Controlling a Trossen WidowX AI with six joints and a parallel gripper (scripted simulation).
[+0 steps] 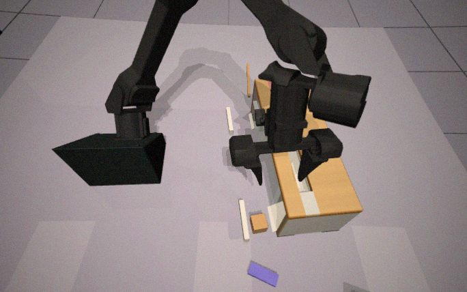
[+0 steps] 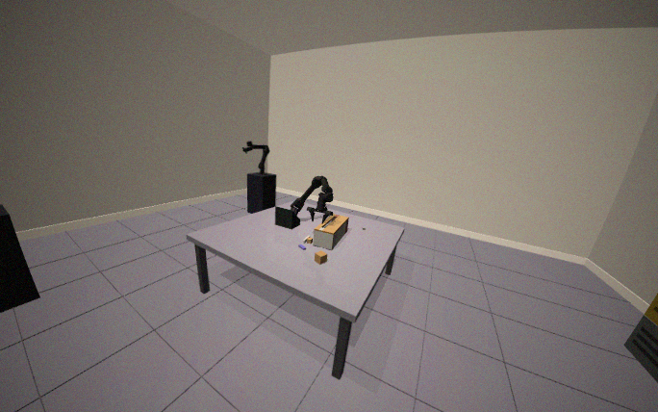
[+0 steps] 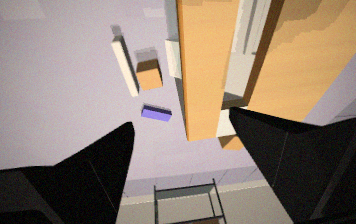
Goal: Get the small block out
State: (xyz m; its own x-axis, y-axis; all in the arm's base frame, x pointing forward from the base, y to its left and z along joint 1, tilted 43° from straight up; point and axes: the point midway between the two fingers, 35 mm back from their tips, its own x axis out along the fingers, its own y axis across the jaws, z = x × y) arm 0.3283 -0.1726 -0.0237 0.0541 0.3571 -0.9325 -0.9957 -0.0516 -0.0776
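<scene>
The small orange block (image 1: 259, 223) (image 2: 309, 240) (image 3: 149, 78) lies on the table outside the box, between a white strip (image 1: 244, 220) (image 3: 125, 67) and the pale ramp (image 1: 276, 215) (image 3: 173, 58) at the box's near end. The wooden-topped box (image 1: 334, 187) (image 2: 323, 239) (image 3: 207, 75) stands upright, with a long slot in its top. My gripper (image 1: 280, 181) (image 2: 317, 220) (image 3: 181, 119) is open and empty, farther back along the box than the block. One finger is over the clear front side, the other at the slot; whether its tip is inside the slot is unclear.
A purple piece (image 1: 263, 273) (image 2: 301, 246) (image 3: 156, 113) lies beyond the block. A larger orange cube (image 2: 320, 257) (image 3: 231, 143) stands past the box's near end. Another white strip (image 1: 229, 120) and an orange stick (image 1: 248, 80) lie by the far end. The dark arm base (image 1: 123, 163) (image 2: 287, 217) stands left.
</scene>
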